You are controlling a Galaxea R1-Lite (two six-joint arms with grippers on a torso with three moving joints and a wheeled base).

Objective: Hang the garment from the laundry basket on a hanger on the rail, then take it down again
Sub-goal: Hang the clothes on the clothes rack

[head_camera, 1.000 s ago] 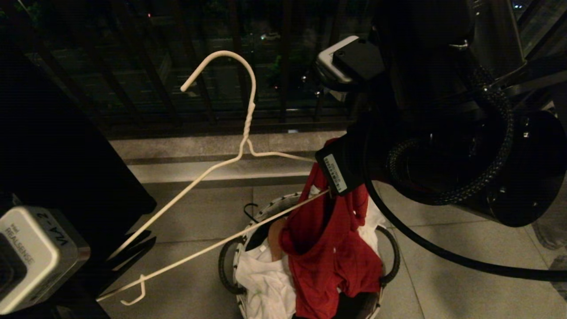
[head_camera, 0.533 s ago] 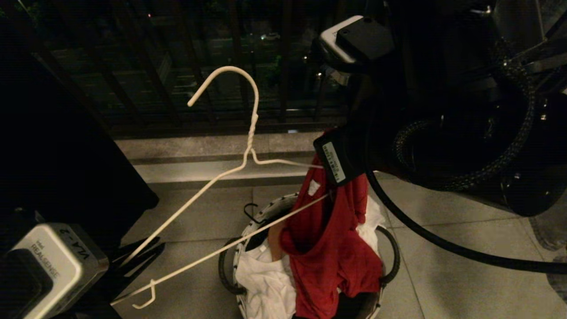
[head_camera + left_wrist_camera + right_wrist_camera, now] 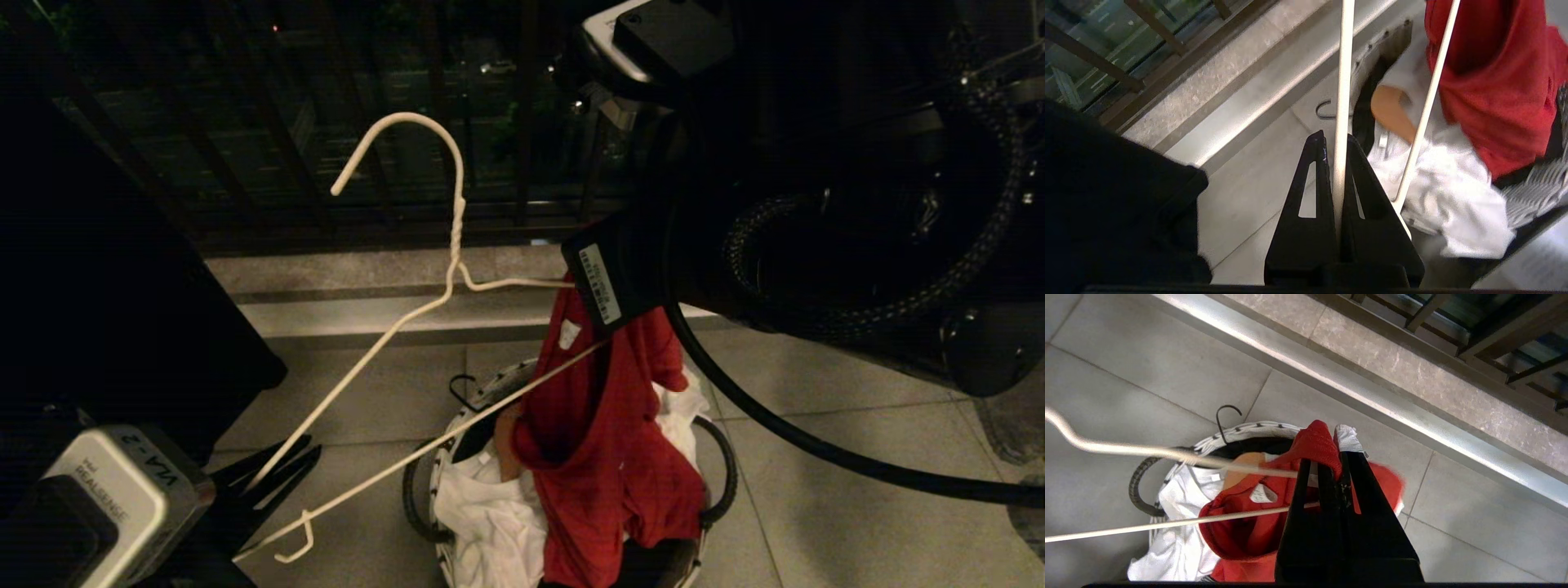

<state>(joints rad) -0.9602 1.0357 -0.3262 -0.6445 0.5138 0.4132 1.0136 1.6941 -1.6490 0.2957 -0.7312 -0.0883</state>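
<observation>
Tile floor (image 3: 816, 392), pale grey squares, runs up to a low stone kerb (image 3: 367, 265) with a dark metal railing (image 3: 245, 147) above it; night outside, a few lights beyond the bars. You see the laundry basket (image 3: 482, 390) sitting on the tiles, black-and-white rim, black loop handle (image 3: 411, 494) on its side.

Left gripper (image 3: 1336, 141) is clenched on one slanted arm of the hanger (image 3: 454, 229), wire pinched between the two black fingers (image 3: 1306, 196). Hanger is off the ground, tilted, hook up toward the railing, bottom bar crossing over the basket; its far end goes into the neck of the garment (image 3: 604, 457).

Right gripper (image 3: 1327, 467) is clamped tight on a fold of the garment's collar, white neck label (image 3: 1346, 437) sticking out just beside the fingertips. Garment hangs from that grip, lower half draped inside the basket on the white T-shirt (image 3: 490, 523).

Head view gives you the whole hanger shape, twisted neck, small hook (image 3: 295, 545) on the bottom bar, but the right arm's bulk hides part of the right gripper there. Right wrist view gives you the pinch on the collar and a second label (image 3: 1260, 494) inside the neck opening. Left wrist view gives you the grip on the wire, plus a tan wooden piece (image 3: 1392, 112) lying in the basket under the clothes, only partly visible from the head.
</observation>
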